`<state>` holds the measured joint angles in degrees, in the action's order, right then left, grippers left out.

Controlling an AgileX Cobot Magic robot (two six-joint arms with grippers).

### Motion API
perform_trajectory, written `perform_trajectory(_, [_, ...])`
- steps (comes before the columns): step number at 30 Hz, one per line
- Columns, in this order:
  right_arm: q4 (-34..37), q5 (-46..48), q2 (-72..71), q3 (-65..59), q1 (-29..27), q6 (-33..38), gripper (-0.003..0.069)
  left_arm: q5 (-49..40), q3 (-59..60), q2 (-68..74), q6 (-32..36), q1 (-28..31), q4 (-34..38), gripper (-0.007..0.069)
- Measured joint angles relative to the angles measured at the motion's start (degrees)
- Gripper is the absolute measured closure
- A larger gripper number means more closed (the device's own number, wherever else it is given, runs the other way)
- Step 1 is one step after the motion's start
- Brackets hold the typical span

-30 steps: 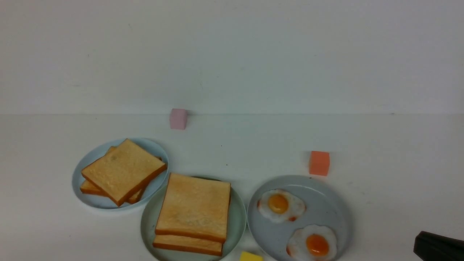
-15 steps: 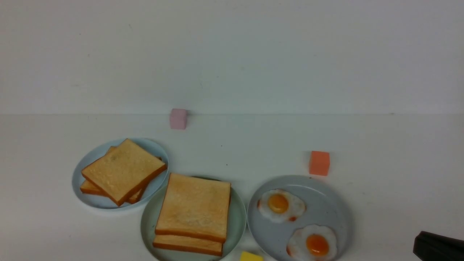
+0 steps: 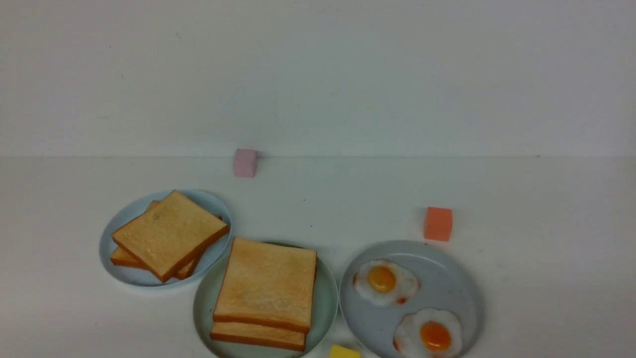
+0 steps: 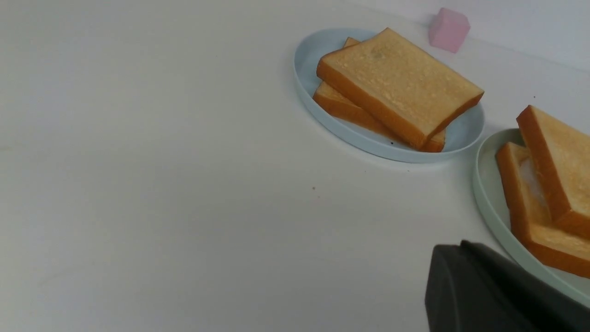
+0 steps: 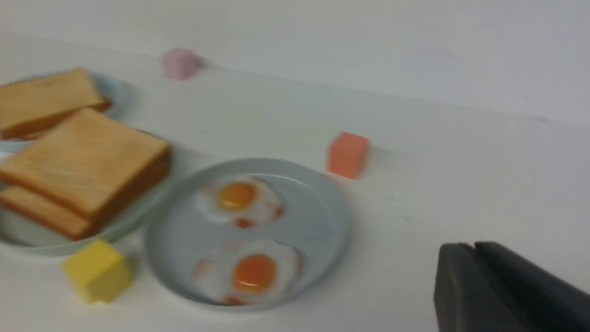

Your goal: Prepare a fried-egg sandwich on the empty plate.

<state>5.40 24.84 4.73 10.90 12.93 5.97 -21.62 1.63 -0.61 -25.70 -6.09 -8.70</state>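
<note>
The light is soft, even and bright. Small pale shadows sit just beside the orange cube (image 3: 437,224). The front view looks sharp. The right wrist view is blurry, smearing the 2 eggs near that cube.

Front view faces the wall across the worktop (image 3: 521,199); both low wrist views share the fried-egg sandwich (image 4: 548,184) beyond each end effector.

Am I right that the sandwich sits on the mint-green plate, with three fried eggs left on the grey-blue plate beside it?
Not quite: the grey-blue plate holds two fried eggs, not three, as the front view shows. The sandwich does sit on the mint-green plate beside it.
</note>
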Motion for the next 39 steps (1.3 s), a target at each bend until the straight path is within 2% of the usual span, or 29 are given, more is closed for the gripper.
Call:
perform_trajectory(5, [-0.8, -1.0, -5.1, -9.3, -9.2, -6.9, 0.0588, 0.0, 0.0, 0.0, 0.0, 0.0, 0.0, 0.0628])
perform_trajectory(8, [-2.2, -1.1, -5.3, -11.5, -11.3, -7.9, 0.0584, 0.0, 0.0, 0.0, 0.0, 0.0, 0.0, 0.0627])
perform_trajectory(39, [-3.7, -2.5, -5.3, -11.8, -10.7, -8.7, 0.0543, 0.0, 0.0, 0.0, 0.0, 0.0, 0.0, 0.0603])
